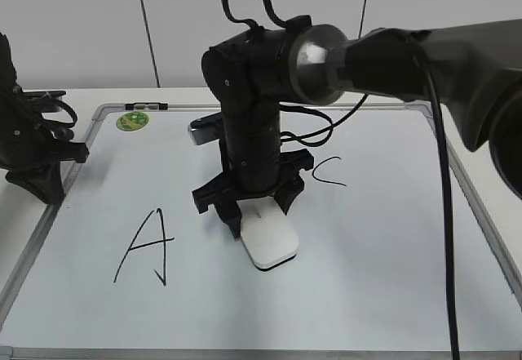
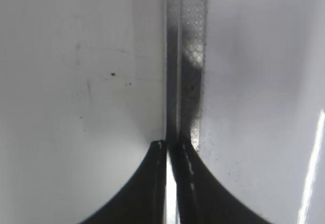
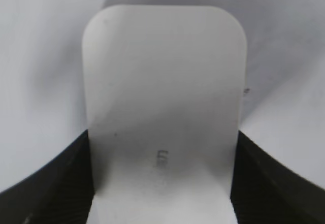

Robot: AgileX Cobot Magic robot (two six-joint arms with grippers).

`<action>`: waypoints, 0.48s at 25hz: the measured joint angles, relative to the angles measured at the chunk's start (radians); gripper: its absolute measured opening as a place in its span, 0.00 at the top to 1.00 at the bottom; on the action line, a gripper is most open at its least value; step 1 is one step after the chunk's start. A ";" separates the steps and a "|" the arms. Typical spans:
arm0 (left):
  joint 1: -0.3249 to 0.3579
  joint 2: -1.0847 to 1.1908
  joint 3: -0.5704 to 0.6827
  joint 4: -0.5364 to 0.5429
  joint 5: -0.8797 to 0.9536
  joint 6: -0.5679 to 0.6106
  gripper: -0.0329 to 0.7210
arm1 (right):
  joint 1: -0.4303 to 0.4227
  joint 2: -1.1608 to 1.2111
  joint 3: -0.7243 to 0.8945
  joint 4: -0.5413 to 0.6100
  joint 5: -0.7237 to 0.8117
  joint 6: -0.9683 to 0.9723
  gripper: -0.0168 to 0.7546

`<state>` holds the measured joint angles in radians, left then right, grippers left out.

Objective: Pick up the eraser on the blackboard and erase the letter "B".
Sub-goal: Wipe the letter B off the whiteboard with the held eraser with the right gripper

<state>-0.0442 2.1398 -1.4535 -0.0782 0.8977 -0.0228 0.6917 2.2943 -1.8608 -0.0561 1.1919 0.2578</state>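
The white eraser (image 1: 270,243) lies flat on the whiteboard (image 1: 391,254), between the "A" (image 1: 147,246) and the "C" (image 1: 329,172). My right gripper (image 1: 259,213) stands over it with a finger on each long side, shut on it. In the right wrist view the eraser (image 3: 162,102) fills the gap between the two dark fingers (image 3: 162,183). The letter "B" does not show; the arm and eraser cover that spot. My left gripper (image 1: 41,176) rests at the board's left edge, shut and empty; its closed jaws (image 2: 171,148) hang over the grey frame (image 2: 189,56).
A small round green magnet (image 1: 132,120) sits at the board's top left corner. The right arm's thick black body (image 1: 408,58) and cables reach in from the upper right. White table shows beyond the board's frame.
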 joint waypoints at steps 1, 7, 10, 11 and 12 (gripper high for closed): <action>0.000 0.000 0.000 0.000 0.000 0.000 0.93 | -0.002 0.000 0.000 0.000 0.000 0.000 0.30; 0.000 0.000 0.000 0.004 0.000 0.000 0.93 | -0.029 0.000 0.000 -0.040 0.006 0.011 0.30; 0.000 0.000 0.000 0.005 0.000 0.000 0.93 | -0.061 0.000 -0.002 -0.066 0.010 0.022 0.30; 0.000 0.000 0.000 0.005 0.000 0.000 0.93 | -0.073 0.000 -0.002 -0.075 0.010 0.022 0.30; 0.000 0.000 0.000 0.005 0.000 0.000 0.93 | -0.084 0.000 -0.002 -0.079 0.010 0.024 0.30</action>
<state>-0.0442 2.1398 -1.4535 -0.0731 0.8977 -0.0228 0.6078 2.2943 -1.8624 -0.1352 1.2015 0.2822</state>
